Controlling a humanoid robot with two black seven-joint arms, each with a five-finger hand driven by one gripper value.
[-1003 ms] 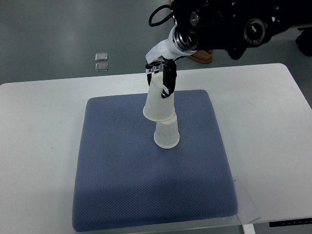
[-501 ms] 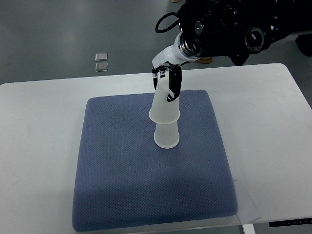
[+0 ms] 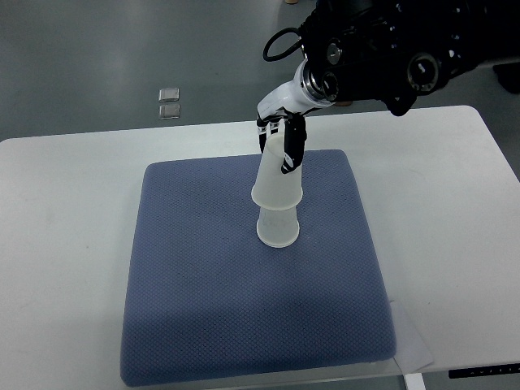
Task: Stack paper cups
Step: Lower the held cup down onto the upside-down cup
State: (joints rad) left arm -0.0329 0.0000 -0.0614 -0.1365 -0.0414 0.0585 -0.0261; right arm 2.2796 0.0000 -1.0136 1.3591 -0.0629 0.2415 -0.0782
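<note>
You have the upper paper cup (image 3: 277, 177) upside down, its wide rim lowered over the lower paper cup (image 3: 278, 227), which stands inverted directly beneath the right hand (image 3: 282, 140). Only the bottom part of that lower cup shows below the rim. Your hand's dark fingers (image 3: 291, 149) are closed around the narrow top of the upper cup. Both cups sit on the blue mat (image 3: 203, 284) spreading out below the hand, and the mat lies on the white desk (image 3: 57, 244). The arm comes in from the upper right.
</note>
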